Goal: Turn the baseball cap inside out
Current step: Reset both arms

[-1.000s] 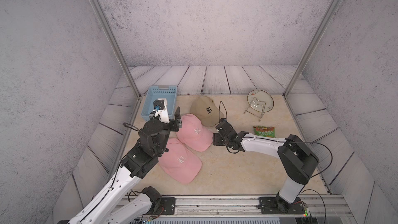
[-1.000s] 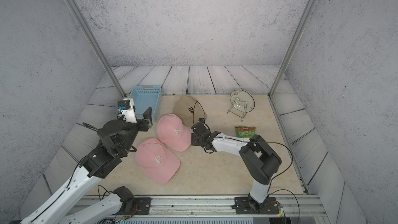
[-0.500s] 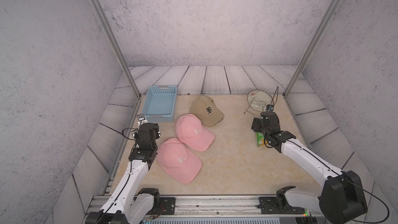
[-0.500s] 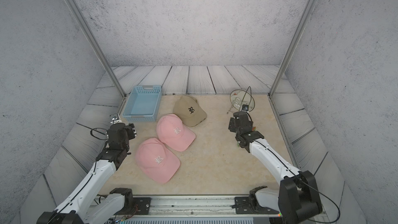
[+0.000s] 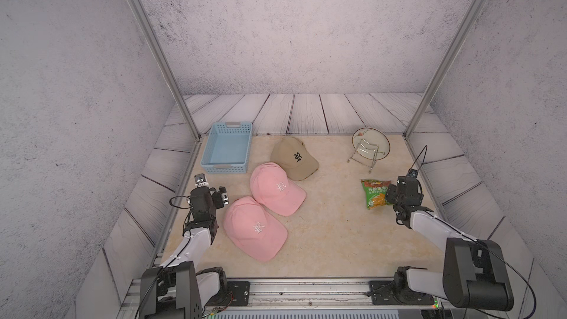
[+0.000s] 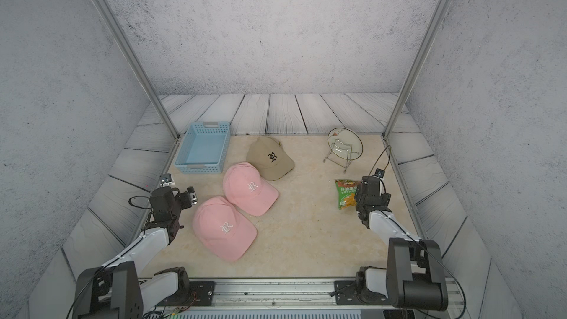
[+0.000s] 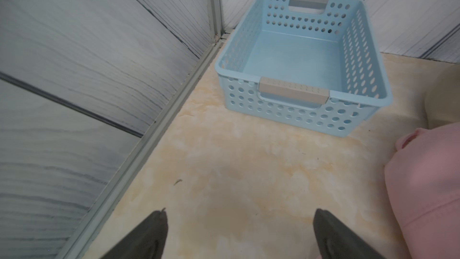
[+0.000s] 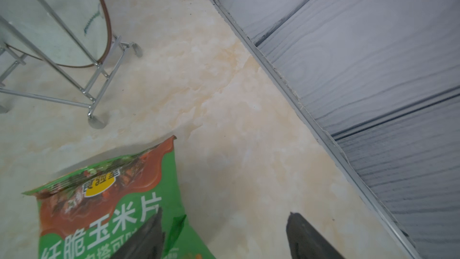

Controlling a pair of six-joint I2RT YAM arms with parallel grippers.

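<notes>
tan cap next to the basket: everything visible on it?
The tan cap: soft khaki fabric, dark embroidered monogram on the front panel, crown up, right side out, brim toward the robot's right. Lies on the table beside the blue basket; its near edge meets a pink cap. Nothing grips it.

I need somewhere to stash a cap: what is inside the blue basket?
Nothing visible: the blue basket shows only its bare blue floor in the left wrist view. A thin strip of floor behind its near wall is covered.
</notes>
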